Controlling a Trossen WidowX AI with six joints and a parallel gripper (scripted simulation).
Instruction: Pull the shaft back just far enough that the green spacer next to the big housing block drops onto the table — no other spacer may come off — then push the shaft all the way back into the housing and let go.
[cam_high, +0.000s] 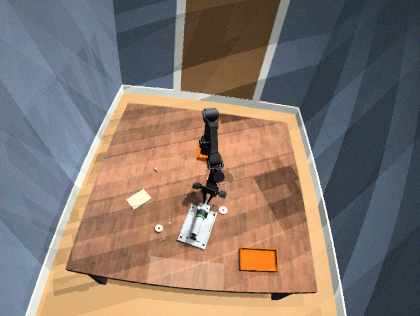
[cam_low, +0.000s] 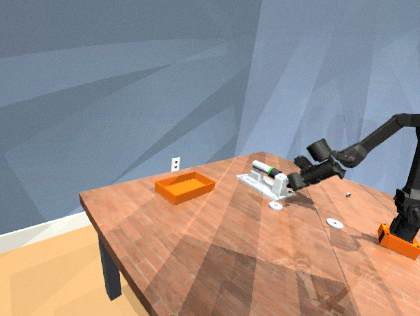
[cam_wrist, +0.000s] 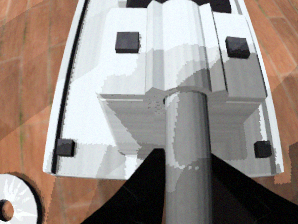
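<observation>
My gripper (cam_high: 205, 200) (cam_low: 292, 184) (cam_wrist: 178, 158) is shut on the bare grey shaft (cam_wrist: 187, 135), one black finger on each side, just outside the white block (cam_low: 281, 184) (cam_wrist: 125, 75). The shaft enters this block's face. The block stands on the white base plate (cam_high: 185, 239) (cam_low: 244, 177) (cam_wrist: 82, 110). Beyond it, the green spacer (cam_high: 200, 217) (cam_low: 270, 170) sits as a thin band on the shaft line, between a black section (cam_high: 202, 211) and a long white cylinder (cam_high: 198, 223) (cam_low: 261, 166). The wrist view does not show the green spacer.
A white ring (cam_high: 223, 210) (cam_low: 275, 205) (cam_wrist: 22, 197) lies beside the base plate. Another ring (cam_high: 159, 228) lies on its other side. A small part lies nearer the arm's base. An orange tray (cam_high: 277, 261) (cam_low: 195, 193) and a cream pad (cam_high: 138, 198) are farther off.
</observation>
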